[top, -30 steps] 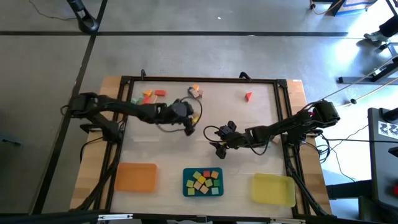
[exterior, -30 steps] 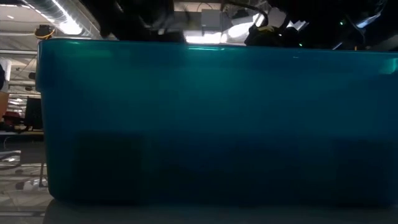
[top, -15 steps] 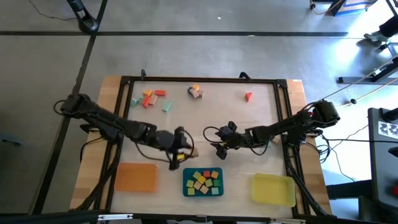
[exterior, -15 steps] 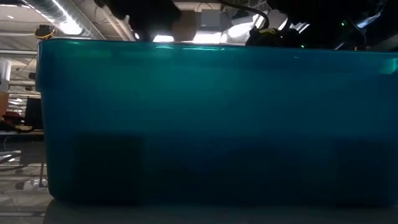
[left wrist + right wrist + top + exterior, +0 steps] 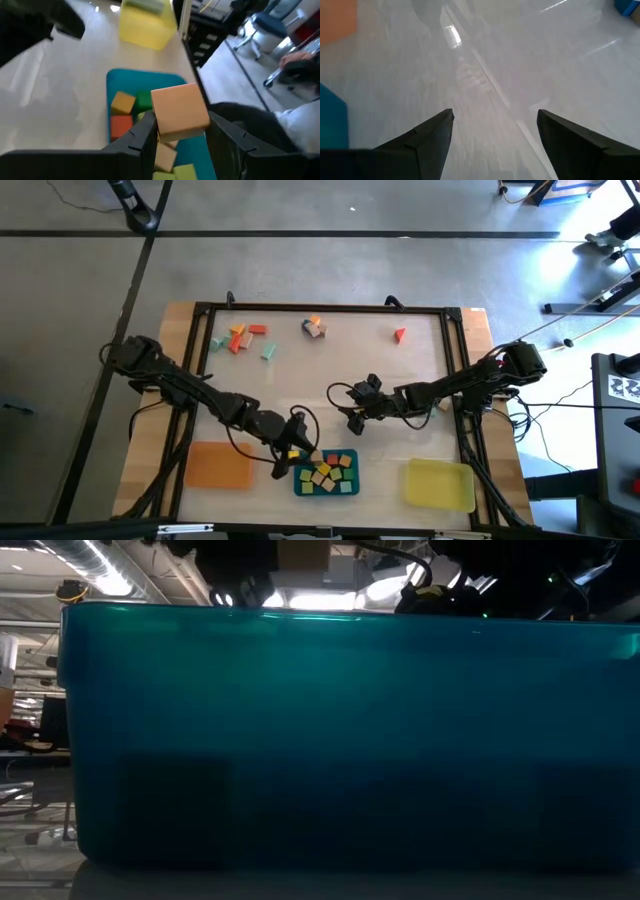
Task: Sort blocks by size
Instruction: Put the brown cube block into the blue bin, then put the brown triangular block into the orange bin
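Observation:
My left gripper (image 5: pixel 294 450) is shut on a tan block (image 5: pixel 180 112) over the far left corner of the teal tray (image 5: pixel 300 483). The tray holds several blocks (image 5: pixel 328 470), orange, red, green, yellow and tan; they also show in the left wrist view (image 5: pixel 122 114). More blocks lie on the table at the far left (image 5: pixel 240 337), the far middle (image 5: pixel 315 327) and the far right (image 5: pixel 399 334). My right gripper (image 5: pixel 352 412) is open and empty over bare table at mid-table, as the right wrist view (image 5: pixel 492 132) shows. My left gripper pinches the tan block by two opposite sides (image 5: pixel 161 125) between its two fingers (image 5: pixel 142 140). The fingers slant down from the table's left. The block is lifted clear and hangs above the blocks in the teal tray.
An orange tray (image 5: pixel 218 465) lies at the near left and a yellow tray (image 5: pixel 440 483) at the near right. The teal tray's wall (image 5: pixel 320 740) fills the low view. A black frame (image 5: pixel 320 308) runs round the table.
My left gripper has carried the tan block from the far middle of the table toward the near edge, as far as the teal tray's far left corner. It has stayed shut on the block.

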Tool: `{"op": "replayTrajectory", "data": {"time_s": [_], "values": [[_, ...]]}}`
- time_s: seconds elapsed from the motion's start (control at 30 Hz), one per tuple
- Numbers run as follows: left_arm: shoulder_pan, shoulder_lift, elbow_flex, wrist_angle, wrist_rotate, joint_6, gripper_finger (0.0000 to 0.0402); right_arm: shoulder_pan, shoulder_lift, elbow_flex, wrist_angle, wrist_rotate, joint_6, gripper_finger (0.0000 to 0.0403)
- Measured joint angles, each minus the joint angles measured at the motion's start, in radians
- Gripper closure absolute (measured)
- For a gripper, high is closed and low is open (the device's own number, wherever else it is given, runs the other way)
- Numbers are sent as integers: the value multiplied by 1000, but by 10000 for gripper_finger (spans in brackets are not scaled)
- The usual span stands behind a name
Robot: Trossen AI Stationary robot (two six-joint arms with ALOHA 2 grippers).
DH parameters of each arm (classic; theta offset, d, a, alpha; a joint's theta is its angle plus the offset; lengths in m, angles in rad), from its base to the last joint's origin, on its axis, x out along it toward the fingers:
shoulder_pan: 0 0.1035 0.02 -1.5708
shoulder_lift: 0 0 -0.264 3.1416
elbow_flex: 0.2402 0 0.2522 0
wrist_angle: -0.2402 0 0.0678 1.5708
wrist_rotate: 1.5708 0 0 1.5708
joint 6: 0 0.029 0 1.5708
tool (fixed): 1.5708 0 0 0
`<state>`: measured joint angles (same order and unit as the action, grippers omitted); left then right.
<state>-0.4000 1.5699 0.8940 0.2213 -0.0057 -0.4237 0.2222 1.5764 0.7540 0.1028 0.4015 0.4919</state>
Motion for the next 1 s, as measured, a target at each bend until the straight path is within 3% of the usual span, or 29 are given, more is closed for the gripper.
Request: {"op": "replayTrajectory", "data": {"time_s": [0.17,0.43,0.67,0.77,1.0], "values": [[7,26,0,7,0,8,264,0,0,0,0,1,0,117],[18,25,0,4,0,45,179,0,0,0,-2,3,-3,117],[56,-64,0,-83,-10,121,159,0,0,0,-2,3,-3,117],[101,-111,0,-128,-80,125,161,0,0,0,-1,11,-3,117],[223,-159,0,-230,-403,197,164,0,0,0,0,16,-3,117]]}}
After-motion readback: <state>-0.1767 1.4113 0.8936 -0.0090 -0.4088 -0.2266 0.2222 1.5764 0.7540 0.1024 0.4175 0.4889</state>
